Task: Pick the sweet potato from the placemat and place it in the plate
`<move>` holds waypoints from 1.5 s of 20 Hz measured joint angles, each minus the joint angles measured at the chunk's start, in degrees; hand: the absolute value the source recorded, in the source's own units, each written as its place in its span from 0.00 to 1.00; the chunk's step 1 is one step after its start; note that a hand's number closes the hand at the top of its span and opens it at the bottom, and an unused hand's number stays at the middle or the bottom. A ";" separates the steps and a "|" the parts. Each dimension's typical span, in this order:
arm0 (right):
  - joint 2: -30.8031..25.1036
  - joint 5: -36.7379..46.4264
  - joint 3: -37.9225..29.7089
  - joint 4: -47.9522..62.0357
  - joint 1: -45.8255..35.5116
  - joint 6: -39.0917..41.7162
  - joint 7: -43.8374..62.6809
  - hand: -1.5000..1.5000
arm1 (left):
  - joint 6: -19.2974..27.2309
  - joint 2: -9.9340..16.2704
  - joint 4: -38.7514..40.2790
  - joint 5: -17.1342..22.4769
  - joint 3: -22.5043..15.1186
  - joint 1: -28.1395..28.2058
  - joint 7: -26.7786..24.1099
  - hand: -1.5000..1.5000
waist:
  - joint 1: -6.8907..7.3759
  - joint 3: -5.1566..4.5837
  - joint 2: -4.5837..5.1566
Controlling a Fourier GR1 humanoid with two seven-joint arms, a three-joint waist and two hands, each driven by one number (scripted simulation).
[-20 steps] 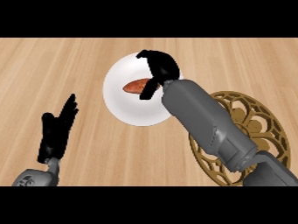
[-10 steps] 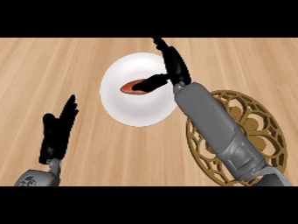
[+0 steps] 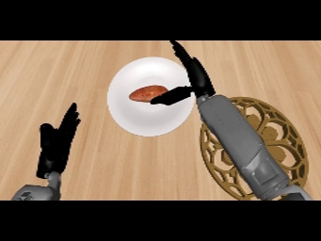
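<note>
One placemat (image 3: 274,136), partly arm-covered

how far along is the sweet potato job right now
Nearly done. The sweet potato lies in the white plate, off the gold placemat. The right hand is open over the plate's right rim, holding nothing. What's left is pulling that arm away. The left hand rests open at lower left.

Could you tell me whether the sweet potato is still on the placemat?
No, the sweet potato lies on the white plate, beside the placemat.
</note>
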 measured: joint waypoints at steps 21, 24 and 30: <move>0.44 0.18 2.88 11.05 -2.72 -7.41 -3.86 0.00 | -3.31 -1.70 -1.10 -2.21 3.08 0.36 1.32 0.50 | 0.30 0.00 0.08; 0.14 1.02 1.67 13.26 -2.99 -7.92 -5.32 0.00 | -2.91 -2.50 -1.15 -3.08 3.03 0.26 1.35 0.50 | 0.28 0.00 0.11; -1.03 2.96 -0.11 14.48 -1.93 -7.24 -5.94 0.00 | -3.53 -3.16 -0.98 -3.57 3.85 -0.11 1.65 0.50 | 0.03 -0.01 0.04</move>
